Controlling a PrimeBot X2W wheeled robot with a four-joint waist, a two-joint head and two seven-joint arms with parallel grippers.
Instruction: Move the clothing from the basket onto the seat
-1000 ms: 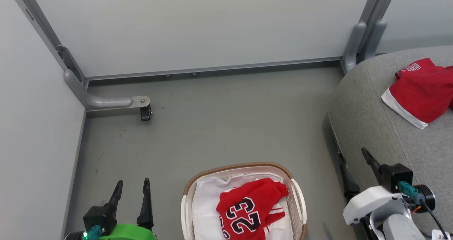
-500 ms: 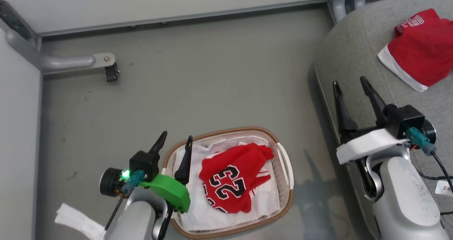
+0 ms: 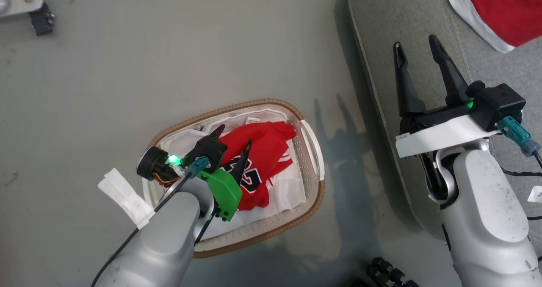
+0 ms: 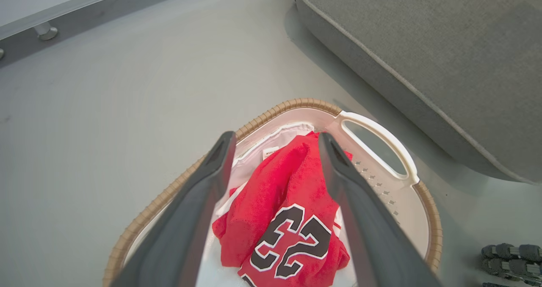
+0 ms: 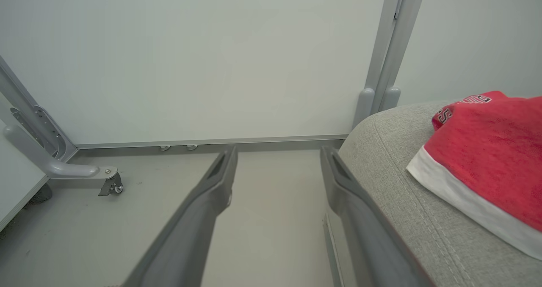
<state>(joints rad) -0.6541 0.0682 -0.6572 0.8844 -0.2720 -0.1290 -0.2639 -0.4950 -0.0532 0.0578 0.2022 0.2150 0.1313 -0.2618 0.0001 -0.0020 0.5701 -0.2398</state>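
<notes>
Left gripper (image 3: 235,135) hung above the basket (image 3: 254,105) on the floor (image 3: 169,58), jaws spread wide and empty, apparently lined up to seize the crumpled red jersey (image 3: 271,151) numbered 23 lying on the white liner (image 3: 292,189). Right gripper (image 3: 415,42), also spread and holding nothing, hovered by the left edge of the grey seat (image 3: 406,20), where a second jersey (image 3: 504,12) already lay farther right. Bare floor between basket and seat left open room for a lift rightward; the handle (image 3: 313,145) and woven rim looked the likeliest snags.
</notes>
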